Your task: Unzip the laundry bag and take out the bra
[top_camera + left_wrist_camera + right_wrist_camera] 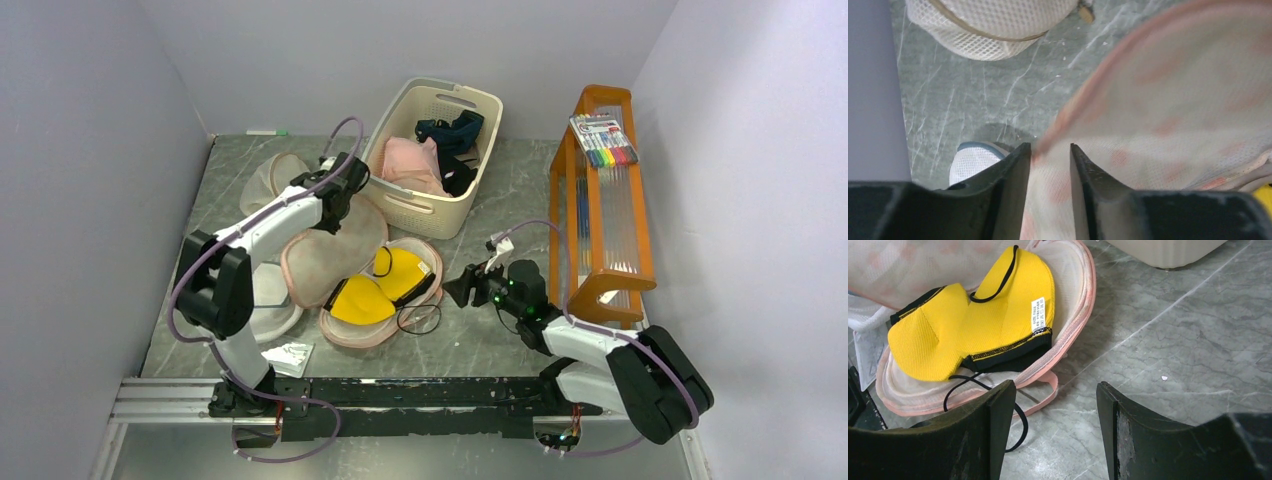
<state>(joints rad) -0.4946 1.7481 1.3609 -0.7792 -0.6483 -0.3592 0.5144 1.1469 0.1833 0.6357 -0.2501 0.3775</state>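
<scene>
- One laundry bag (312,270) lies at the centre of the surface (480,340), unzipped and spread into two oval halves hinged side by side; it is thin peach-pink mesh (1173,100) with faint orange marks and a thicker pink rim (1075,305).
- One bra (365,300) rests inside the half at 5 o'clock; it has two bright yellow padded cups (963,325) of ribbed weave, black trim, one white label, and thin black straps looping over the rim onto the surface.
- Two arms; the left fingers (335,205) sit over the 12 o'clock edge of the other half; the wrist view shows both black fingers (1010,185) parted, released, with the pink rim and mesh in the gap between them.
- The right fingers (455,287) hover at 3 o'clock of the bag, just beside its rim; both fingers (993,430) stand spread apart over bare surface with nothing between them.
- One cream plastic basket (415,205) with slotted walls stands at 1 o'clock; inside are one pink garment (410,160) and one dark navy garment (450,130).
- Two more mesh bags at 9 to 11 o'clock: one beige round bag (272,175) with a brown rim (993,25), and one white bag (268,300) partly under the left arm.
- One orange rack (600,290) at 3 o'clock carries one pack of coloured markers (603,140).
- The surface is grey, marble-veined stone.
</scene>
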